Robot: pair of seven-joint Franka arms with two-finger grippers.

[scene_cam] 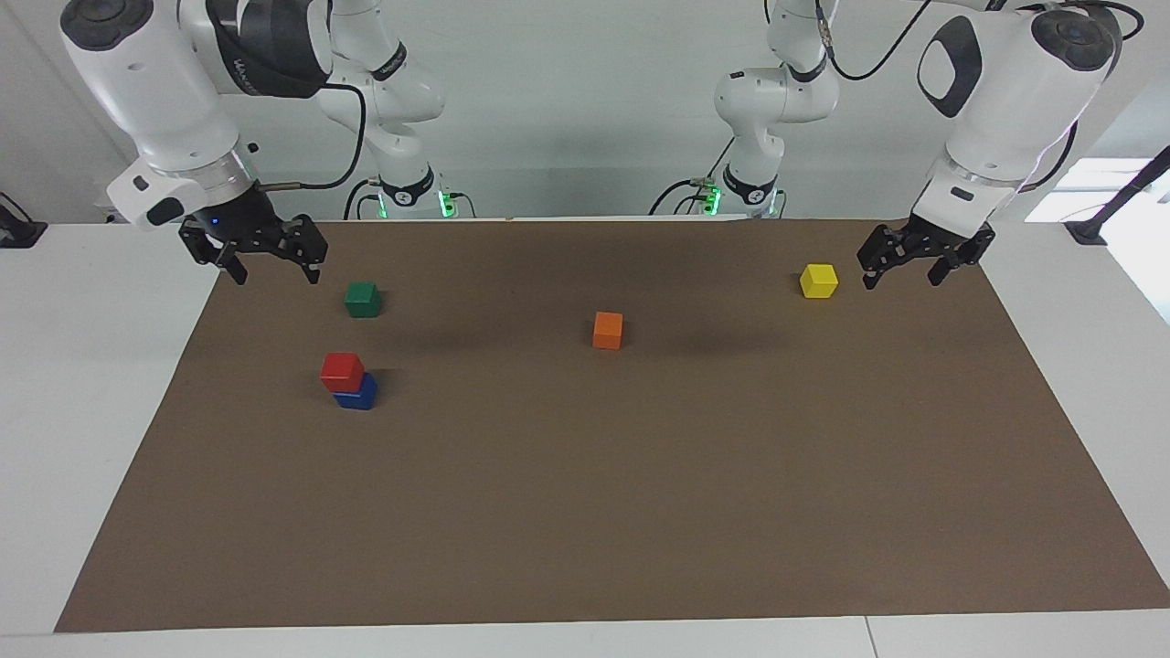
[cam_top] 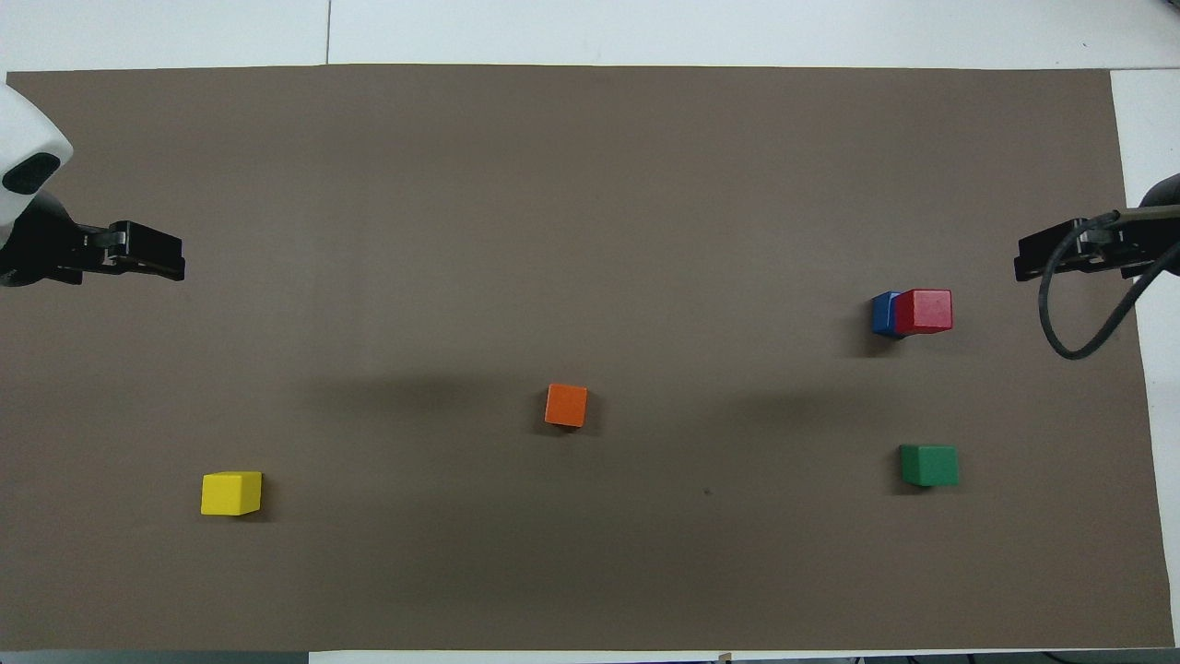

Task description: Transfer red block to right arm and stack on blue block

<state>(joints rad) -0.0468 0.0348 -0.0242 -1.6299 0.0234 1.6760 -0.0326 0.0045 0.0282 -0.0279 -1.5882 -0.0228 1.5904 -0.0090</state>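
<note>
The small red cube [cam_top: 924,311] sat on the small blue cube [cam_top: 883,314], offset toward the right arm's end of the brown mat [cam_top: 590,184]. An orange cube [cam_top: 566,405] lay mid-mat, nearer the robots.

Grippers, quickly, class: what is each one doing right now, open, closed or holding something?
Left gripper: open, holding nothing, high above the table.
Right gripper: open, holding nothing, high above the table.

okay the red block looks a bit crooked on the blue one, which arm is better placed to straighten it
Probably the right arm. Its gripper, open and empty, hangs at the same end of the table as the red block on the blue block. The left gripper, also open, waits high above the table at the other end.
</note>
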